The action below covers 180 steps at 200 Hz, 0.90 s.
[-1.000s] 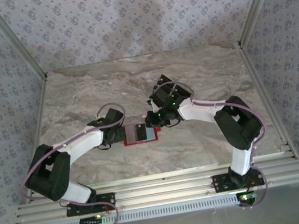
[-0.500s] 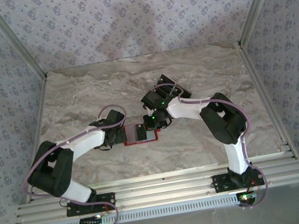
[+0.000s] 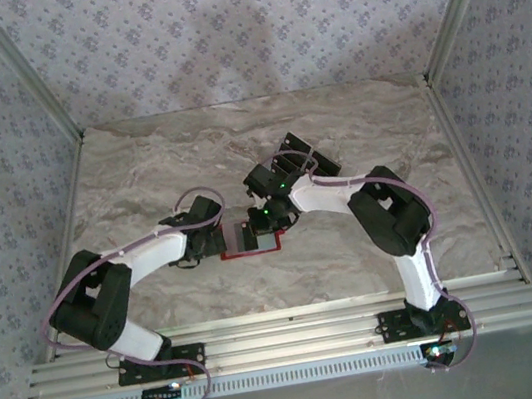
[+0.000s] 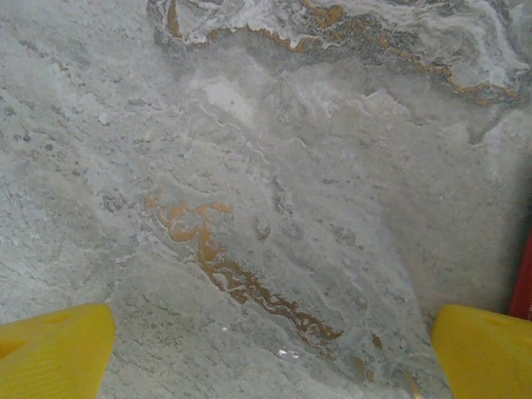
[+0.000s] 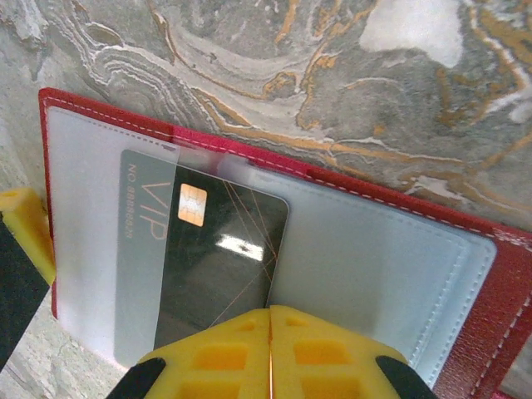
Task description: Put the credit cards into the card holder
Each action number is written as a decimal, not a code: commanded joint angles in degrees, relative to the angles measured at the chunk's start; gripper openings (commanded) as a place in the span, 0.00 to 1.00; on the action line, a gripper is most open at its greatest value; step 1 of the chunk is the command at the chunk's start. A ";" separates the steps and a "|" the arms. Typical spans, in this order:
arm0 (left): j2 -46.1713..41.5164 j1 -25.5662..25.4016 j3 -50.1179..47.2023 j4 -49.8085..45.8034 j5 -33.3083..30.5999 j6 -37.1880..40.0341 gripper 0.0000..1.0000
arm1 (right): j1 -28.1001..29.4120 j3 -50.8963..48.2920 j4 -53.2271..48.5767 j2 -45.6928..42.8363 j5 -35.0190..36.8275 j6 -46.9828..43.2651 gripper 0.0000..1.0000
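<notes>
While one black VIP card lies partway under the clear pocket of the open red card holder, roughly half of it is not yet covered, so I judge the task begun but unfinished. This card needs seating, and whether more cards wait I cannot tell.

Directly ahead of the right gripper is the card's near edge. Its yellow fingers are pressed tightly together with nothing visible between them, and their tips rest at that edge as if to push rather than pinch. The holder's empty pale leaf lies ahead and to the right of them.

The left gripper hangs spread wide over the bare marble table, holding nothing. A red sliver of the holder sits just beyond its right finger.
</notes>
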 commanded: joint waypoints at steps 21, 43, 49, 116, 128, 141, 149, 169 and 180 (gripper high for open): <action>1.57 0.23 -1.29 1.14 1.20 -0.70 0.99 | 1.41 2.54 -0.66 1.47 -1.36 0.14 0.10; 1.57 0.23 -1.51 1.31 1.23 -0.76 0.99 | 1.85 3.08 -0.57 1.62 -1.59 0.24 0.10; 1.61 0.22 -1.53 1.32 1.21 -0.75 0.99 | 1.92 3.24 -0.44 1.65 -1.69 0.32 0.09; 1.55 -0.03 -1.73 1.46 1.40 -1.04 0.99 | 2.88 5.81 0.15 3.96 -3.05 1.03 0.10; 1.50 -0.12 -1.71 1.41 1.55 -1.18 0.99 | 2.94 6.12 0.33 4.43 -3.31 1.12 0.09; 1.51 -0.20 -1.67 1.41 1.56 -1.30 0.99 | 3.02 6.30 0.41 4.55 -3.58 1.20 0.10; 1.49 -0.32 -1.73 1.41 1.53 -1.26 0.99 | 3.03 6.26 0.37 4.49 -3.61 1.13 0.10; 1.58 -0.50 -1.65 1.34 1.44 -1.40 0.99 | 2.85 6.00 0.56 3.71 -3.85 0.74 0.10; 1.46 -0.54 -1.65 1.16 1.39 -1.38 0.99 | 2.75 5.37 0.75 2.56 -3.56 0.63 0.10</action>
